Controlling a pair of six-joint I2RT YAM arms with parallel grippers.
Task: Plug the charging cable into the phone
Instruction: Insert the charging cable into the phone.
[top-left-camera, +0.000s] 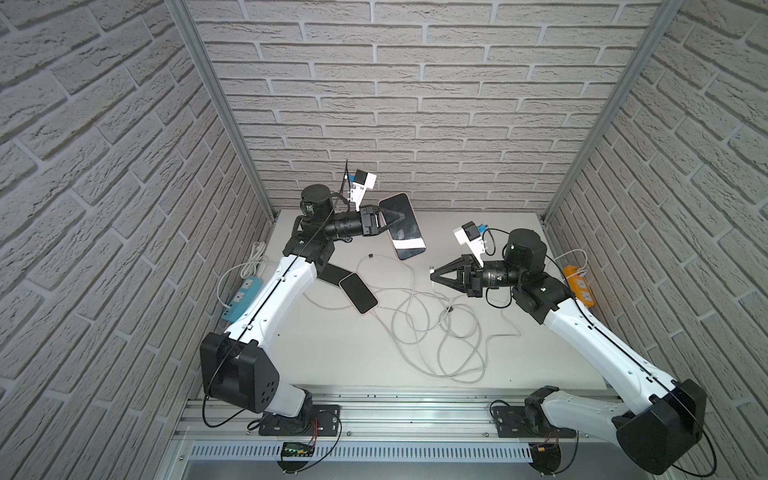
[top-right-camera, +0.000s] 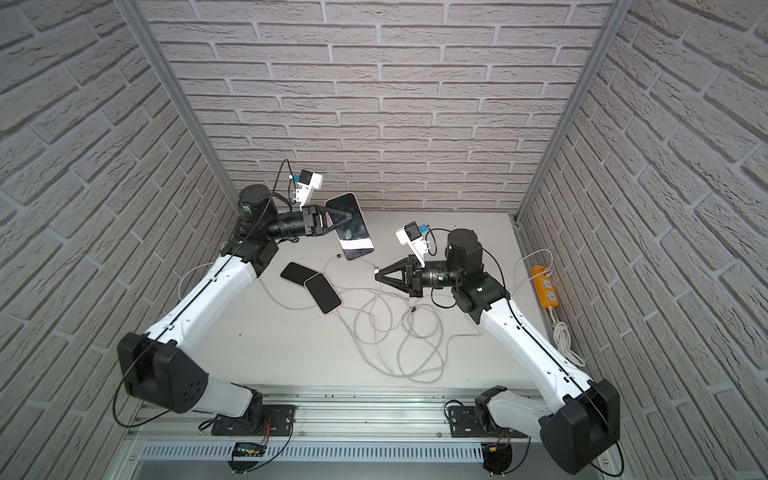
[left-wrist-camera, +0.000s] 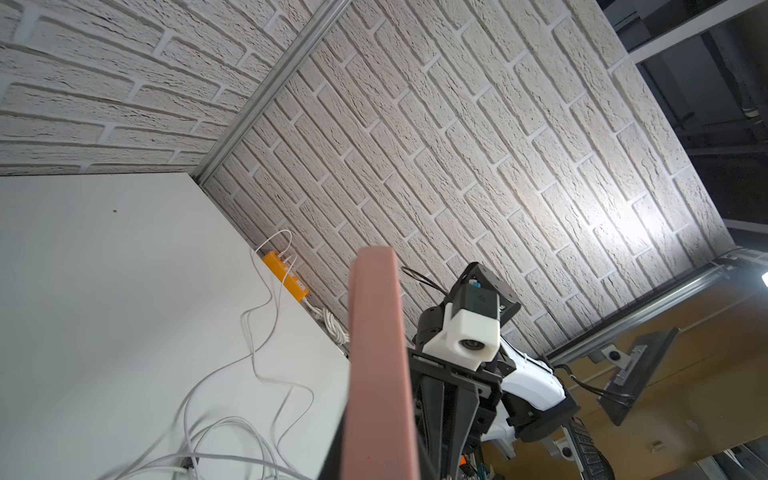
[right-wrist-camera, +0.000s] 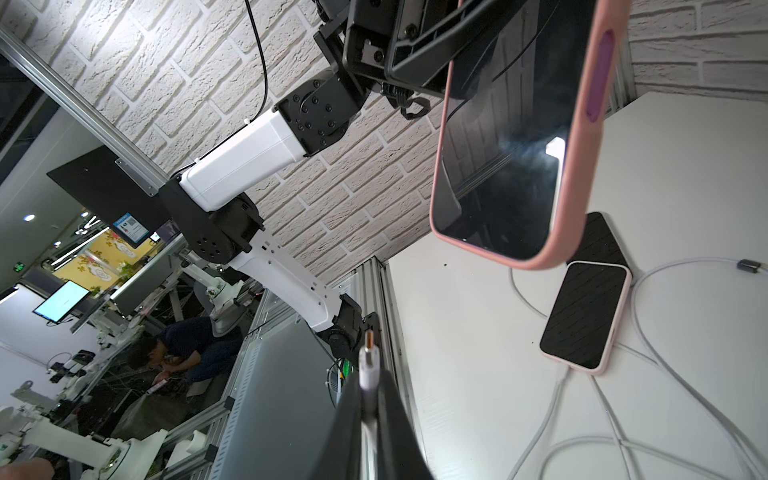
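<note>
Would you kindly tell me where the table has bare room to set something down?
Bare table lies front-left, between the left arm and the cable tangle, and along the back wall, between the held phone and the right arm. The middle is crowded: looped cables and two phones.

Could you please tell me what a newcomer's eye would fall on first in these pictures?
Most striking is the pink-cased phone, held in the air near the back wall by the shut jaws of the left gripper. Facing it across a gap, the right gripper pinches a white cable plug. A second phone and a third phone lie flat on the table beneath.
</note>
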